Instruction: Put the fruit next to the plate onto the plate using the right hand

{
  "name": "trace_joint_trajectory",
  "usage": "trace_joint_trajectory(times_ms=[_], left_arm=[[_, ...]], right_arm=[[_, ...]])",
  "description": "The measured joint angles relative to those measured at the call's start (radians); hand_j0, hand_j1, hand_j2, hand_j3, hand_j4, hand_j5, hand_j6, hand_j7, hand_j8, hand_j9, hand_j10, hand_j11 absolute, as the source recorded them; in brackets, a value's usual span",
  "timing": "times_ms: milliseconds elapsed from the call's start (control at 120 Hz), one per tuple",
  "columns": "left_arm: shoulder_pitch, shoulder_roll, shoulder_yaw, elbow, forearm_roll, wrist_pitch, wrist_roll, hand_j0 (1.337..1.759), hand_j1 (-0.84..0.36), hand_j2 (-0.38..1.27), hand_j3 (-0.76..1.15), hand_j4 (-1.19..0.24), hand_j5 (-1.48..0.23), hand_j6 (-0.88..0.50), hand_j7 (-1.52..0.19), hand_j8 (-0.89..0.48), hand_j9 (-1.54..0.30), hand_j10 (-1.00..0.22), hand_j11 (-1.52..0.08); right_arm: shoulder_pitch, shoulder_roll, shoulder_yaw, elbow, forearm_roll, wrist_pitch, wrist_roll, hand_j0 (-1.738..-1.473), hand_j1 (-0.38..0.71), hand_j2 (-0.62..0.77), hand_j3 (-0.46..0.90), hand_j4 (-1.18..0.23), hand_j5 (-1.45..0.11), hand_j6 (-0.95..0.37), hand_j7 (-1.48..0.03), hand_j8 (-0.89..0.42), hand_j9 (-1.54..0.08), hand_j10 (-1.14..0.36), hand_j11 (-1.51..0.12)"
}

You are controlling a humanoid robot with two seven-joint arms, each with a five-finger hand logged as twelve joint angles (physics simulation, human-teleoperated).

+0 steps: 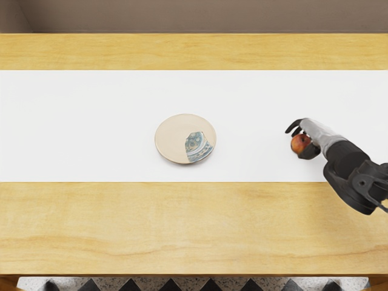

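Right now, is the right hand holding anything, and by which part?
The right hand is closed on the fruit, with fingers curled round its far and near sides. Whether it is lifted off the table cannot be told.

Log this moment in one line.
right hand closed on fruit | fruit picture-right of plate, not touching | left arm out of view

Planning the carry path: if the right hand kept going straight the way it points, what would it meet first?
Nothing, apparently: past the reddish fruit that the right hand grips, the line runs up-left over the white runner, passing behind the plate. Height is unclear.
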State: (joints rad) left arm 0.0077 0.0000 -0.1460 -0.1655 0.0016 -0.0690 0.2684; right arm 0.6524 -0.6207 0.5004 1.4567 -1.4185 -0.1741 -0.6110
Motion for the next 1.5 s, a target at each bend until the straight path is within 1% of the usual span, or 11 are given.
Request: trace_joint_trajectory(times_ms=[75,267,450,467,600,617,633,842,950,1167,1500], left_arm=[[0.0,0.0,0.0,0.0,0.0,0.0,0.0,1.658,0.34,0.0,0.0,-0.01,-0.01,-0.01,-0.01,-0.01,-0.01,-0.01,-0.01],[0.0,0.0,0.0,0.0,0.0,0.0,0.0,1.658,0.34,0.0,0.0,-0.01,-0.01,-0.01,-0.01,-0.01,-0.01,-0.01,-0.01],[0.0,0.0,0.0,0.0,0.0,0.0,0.0,1.658,0.34,0.0,0.0,-0.01,-0.01,-0.01,-0.01,-0.01,-0.01,-0.01,-0.01],[0.0,0.0,0.0,0.0,0.0,0.0,0.0,1.658,0.34,0.0,0.0,-0.01,-0.01,-0.01,-0.01,-0.01,-0.01,-0.01,-0.01],[0.0,0.0,0.0,0.0,0.0,0.0,0.0,1.658,0.34,0.0,0.0,-0.01,-0.01,-0.01,-0.01,-0.01,-0.01,-0.01,-0.01],[0.0,0.0,0.0,0.0,0.0,0.0,0.0,1.658,0.34,0.0,0.0,-0.01,-0.01,-0.01,-0.01,-0.01,-0.01,-0.01,-0.01],[0.0,0.0,0.0,0.0,0.0,0.0,0.0,1.658,0.34,0.0,0.0,-0.01,-0.01,-0.01,-0.01,-0.01,-0.01,-0.01,-0.01],[0.0,0.0,0.0,0.0,0.0,0.0,0.0,1.658,0.34,0.0,0.0,-0.01,-0.01,-0.01,-0.01,-0.01,-0.01,-0.01,-0.01],[0.0,0.0,0.0,0.0,0.0,0.0,0.0,1.658,0.34,0.0,0.0,-0.01,-0.01,-0.01,-0.01,-0.01,-0.01,-0.01,-0.01],[0.0,0.0,0.0,0.0,0.0,0.0,0.0,1.658,0.34,0.0,0.0,-0.01,-0.01,-0.01,-0.01,-0.01,-0.01,-0.01,-0.01],[0.0,0.0,0.0,0.0,0.0,0.0,0.0,1.658,0.34,0.0,0.0,-0.01,-0.01,-0.01,-0.01,-0.01,-0.01,-0.01,-0.01]], right_arm=[[0.001,0.001,-0.002,-0.001,0.002,-0.001,0.0,-1.657,0.25,-0.07,0.0,-0.47,-0.6,-0.47,-0.6,-0.42,-0.61,-0.47,-0.61],[0.003,0.002,-0.002,-0.001,0.005,-0.002,0.0,-1.654,0.28,0.03,0.0,-0.57,-0.74,-0.5,-0.74,-0.39,-0.75,-0.57,-0.75],[0.003,0.0,-0.002,0.002,0.008,-0.002,0.0,-1.653,0.28,0.19,0.0,-0.67,-0.86,-0.54,-0.86,-0.43,-0.87,-0.61,-0.88],[0.003,0.0,-0.002,0.003,0.008,-0.002,0.0,-1.653,0.28,0.21,-0.04,-0.68,-0.87,-0.54,-0.87,-0.43,-0.88,-0.61,-0.89],[0.003,0.0,-0.001,0.003,0.009,-0.002,0.0,-1.657,0.29,0.27,-0.1,-0.73,-0.94,-0.53,-0.94,-0.4,-0.96,-0.59,-0.96],[0.003,0.0,0.001,0.003,0.009,-0.002,0.0,-1.656,0.29,0.28,-0.01,-0.73,-0.94,-0.53,-0.95,-0.42,-0.96,-0.6,-0.97],[0.005,-0.001,0.002,0.004,0.01,-0.002,0.0,-1.655,0.28,0.29,0.0,-0.74,-0.95,-0.54,-0.95,-0.43,-0.97,-0.61,-0.98],[0.101,-0.003,0.006,0.029,0.044,0.001,0.0,-1.656,0.26,0.47,0.0,-0.75,-1.02,-0.61,-0.99,-0.49,-1.03,-0.68,-1.03],[0.167,0.003,0.001,0.054,0.092,0.004,0.0,-1.656,0.26,0.47,0.0,-0.75,-1.05,-0.6,-1.0,-0.47,-1.05,-0.66,-1.05],[0.253,0.118,-0.005,0.069,0.123,0.01,0.0,-1.657,0.24,0.44,0.0,-0.74,-1.08,-0.61,-1.01,-0.47,-1.07,-0.66,-1.08],[0.289,0.313,-0.027,0.061,0.129,0.011,0.0,-1.658,0.27,0.47,0.0,-0.73,-1.11,-0.58,-1.02,-0.43,-1.08,-0.64,-1.08]])
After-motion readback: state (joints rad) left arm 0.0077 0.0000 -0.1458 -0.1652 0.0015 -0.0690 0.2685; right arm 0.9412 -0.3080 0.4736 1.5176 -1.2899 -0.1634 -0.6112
